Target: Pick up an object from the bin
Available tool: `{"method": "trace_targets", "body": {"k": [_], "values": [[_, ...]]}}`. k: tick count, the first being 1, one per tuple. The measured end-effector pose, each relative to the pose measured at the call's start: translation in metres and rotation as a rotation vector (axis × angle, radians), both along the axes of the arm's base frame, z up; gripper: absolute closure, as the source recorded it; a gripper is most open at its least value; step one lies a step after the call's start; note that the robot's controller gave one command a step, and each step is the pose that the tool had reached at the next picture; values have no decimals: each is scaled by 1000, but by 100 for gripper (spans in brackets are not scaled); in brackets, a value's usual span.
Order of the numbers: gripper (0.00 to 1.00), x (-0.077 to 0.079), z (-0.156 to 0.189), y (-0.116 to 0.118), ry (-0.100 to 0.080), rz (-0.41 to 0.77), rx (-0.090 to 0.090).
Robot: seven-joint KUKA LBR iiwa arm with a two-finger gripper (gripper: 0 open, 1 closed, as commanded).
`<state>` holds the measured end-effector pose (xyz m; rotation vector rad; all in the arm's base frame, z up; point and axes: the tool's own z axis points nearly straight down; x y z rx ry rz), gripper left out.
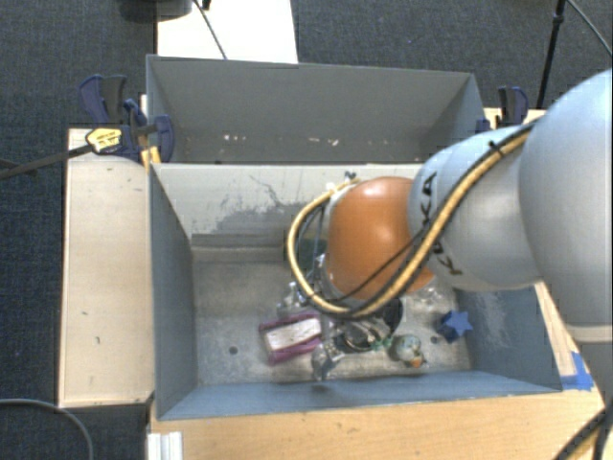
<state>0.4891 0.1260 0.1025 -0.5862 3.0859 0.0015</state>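
Bending into bin, arm overhangs purple box.

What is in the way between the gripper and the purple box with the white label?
Nothing visible. The gripper is down close beside the purple box, touching or nearly so; the blue star lies apart, on the gripper's other side.

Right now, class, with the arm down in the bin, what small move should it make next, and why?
Probably a slight shift toward the purple box. The gripper sits low near the front wall of the bin, right beside that box, while the blue star-shaped piece lies farther off toward the view's right.
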Motion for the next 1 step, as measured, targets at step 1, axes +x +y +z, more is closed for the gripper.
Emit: {"method": "trace_targets", "body": {"k": [1], "values": [[0, 8, -31, -16, -6, 7, 2]]}}
